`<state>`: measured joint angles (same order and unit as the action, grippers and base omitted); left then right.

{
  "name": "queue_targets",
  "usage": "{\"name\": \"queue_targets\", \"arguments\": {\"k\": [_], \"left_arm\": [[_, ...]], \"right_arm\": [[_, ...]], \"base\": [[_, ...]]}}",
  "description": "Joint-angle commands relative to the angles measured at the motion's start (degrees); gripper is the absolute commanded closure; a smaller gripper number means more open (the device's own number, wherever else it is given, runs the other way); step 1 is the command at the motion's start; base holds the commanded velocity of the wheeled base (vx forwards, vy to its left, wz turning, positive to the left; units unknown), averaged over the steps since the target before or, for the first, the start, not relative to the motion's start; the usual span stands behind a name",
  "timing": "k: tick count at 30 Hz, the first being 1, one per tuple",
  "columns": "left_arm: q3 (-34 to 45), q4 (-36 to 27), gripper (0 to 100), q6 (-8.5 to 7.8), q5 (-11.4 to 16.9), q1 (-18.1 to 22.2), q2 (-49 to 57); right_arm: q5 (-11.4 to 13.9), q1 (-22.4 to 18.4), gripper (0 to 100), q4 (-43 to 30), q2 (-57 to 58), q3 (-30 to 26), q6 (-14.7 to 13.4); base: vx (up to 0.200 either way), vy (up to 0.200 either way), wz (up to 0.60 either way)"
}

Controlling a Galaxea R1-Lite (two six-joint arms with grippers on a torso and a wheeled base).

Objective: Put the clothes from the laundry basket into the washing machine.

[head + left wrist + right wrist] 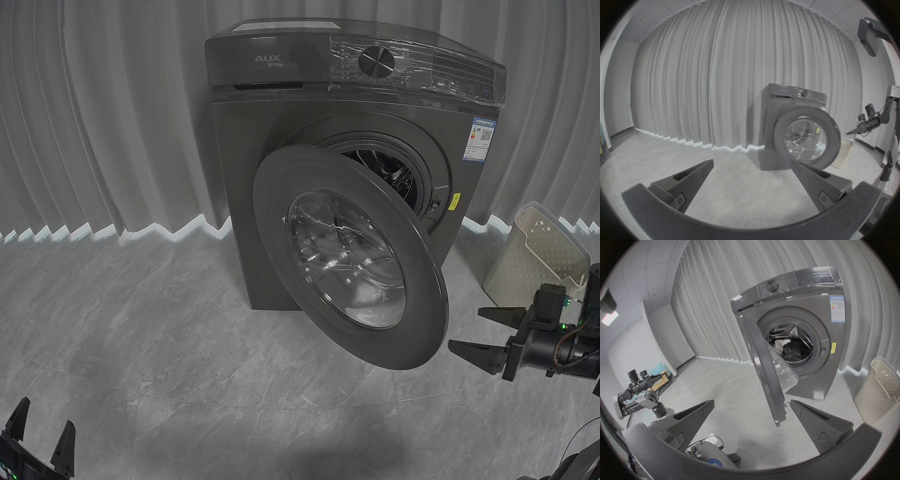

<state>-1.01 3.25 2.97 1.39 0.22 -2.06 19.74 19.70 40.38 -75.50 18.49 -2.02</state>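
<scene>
Black left gripper [47,412] sat low at our left over the floor [156,350], fingers spread wide, nothing in them. Right gripper [465,326] hung higher on our right, also wide open and empty, tips close to the free edge of the door [350,262] but apart from it. Floor was grey marbled tile. Door was swung well open toward us, glass bowl facing out. The dark grey washing machine [250,187] stood on the tile behind it. From the right wrist view we saw dark clothes [790,351] lying in the drum [775,333]. The pale perforated laundry basket [537,256] stood just beside the machine on our right; we couldn't see into it. A pleated light curtain [94,125] ran behind everything.
</scene>
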Motion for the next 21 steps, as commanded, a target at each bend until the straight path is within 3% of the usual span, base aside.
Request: {"name": "queue_targets", "arguments": {"k": [1, 2, 3, 4, 5, 7, 8, 10, 11, 12, 14, 15, 16, 17, 20, 21], "left_arm": [[0.92, -0.09, 0, 0.89, -7.01, 0.48, 1.01], [0.92, -0.09, 0, 0.54, -5.87, 0.31, 1.36], [0.92, -0.18, 0, 0.45, -6.58, 0.31, 1.36], [0.75, -0.71, 0, 0.37, -8.16, 0.31, 1.36], [0.57, -0.97, 0, -0.16, -11.94, 0.48, 1.36], [0.48, -1.32, 0, -1.48, -13.43, 0.48, 1.36], [0.48, -1.41, 0, -4.2, -8.68, -0.04, 1.62], [1.01, -2.73, 0, -4.2, 0.54, -0.04, 1.97], [1.01, -3.17, 0, -4.2, 2.3, -0.04, 2.06], [1.01, -3.17, 0, -4.2, 2.3, -0.04, 2.06], [1.01, -3.43, 0, -3.85, -1.39, -0.04, 2.06], [1.01, -3.43, 0, -3.85, -1.65, -0.04, 2.06], [1.01, -3.43, 0, -3.85, -1.65, -0.04, 2.06], [1.01, -3.52, 0, -3.85, -1.65, -0.13, 2.06], [0.92, -3.43, 0, -3.85, -1.65, -0.04, 2.06], [0.92, -3.52, 0, -3.85, -1.65, -0.04, 2.06]], "right_arm": [[-2.69, 0.6, 0, 2.34, -10.55, 4.36, -0.09], [-4.36, 0.51, 0, 2.34, -11.69, 5.41, -0.17], [-5.23, 0.51, 0, 2.43, -11.87, 5.76, -0.26], [-5.85, 0.6, 0, 2.43, -11.87, 6.03, -0.26], [-6.64, 0.51, 0, 2.34, -11.95, 6.73, -0.53], [-7.52, 0.51, 0, 2.43, -12.13, 7.26, -0.53], [-8.57, 0.6, 0, 2.43, -12.66, 7.7, -0.61], [-9.63, 0.6, 0, 2.43, -14.24, 8.84, -0.7], [-9.98, 0.51, 0, 2.52, -14.94, 9.1, -0.7], [-9.98, 0.51, 0, 2.52, -14.94, 9.1, -0.7], [-13.14, 0.34, 0, 6.12, -18.46, 9.54, -1.14], [-14.99, 0.25, 0, 8.14, -19.78, 9.46, -1.67], [-14.99, 0.25, 0, 8.14, -19.78, 9.46, -1.67], [-18.07, -0.01, 0, 12.1, -21.71, 8.93, -2.11], [-19.21, -1.59, 0, 14.12, -21.71, 8.49, -2.2], [-19.3, -4.14, 0, 14.03, -20.13, 8.49, -2.2]], "base": [[0.0, 0.0, 0.0], [0.0, 0.0, 0.0], [0.0, 0.0, 0.0], [0.0, 0.0, 0.0], [0.0, 0.0, 0.0], [0.0, 0.0, 0.0], [0.0, 0.0, 0.0], [0.0, 0.0, 0.0], [0.0, 0.0, 0.0], [0.0, 0.0, 0.0], [0.0, 0.0, 0.0], [0.0, 0.0, 0.0], [0.0, 0.0, 0.0], [0.0, 0.0, 0.0], [0.0, 0.0, 0.0], [0.0, 0.0, 0.0]]}}
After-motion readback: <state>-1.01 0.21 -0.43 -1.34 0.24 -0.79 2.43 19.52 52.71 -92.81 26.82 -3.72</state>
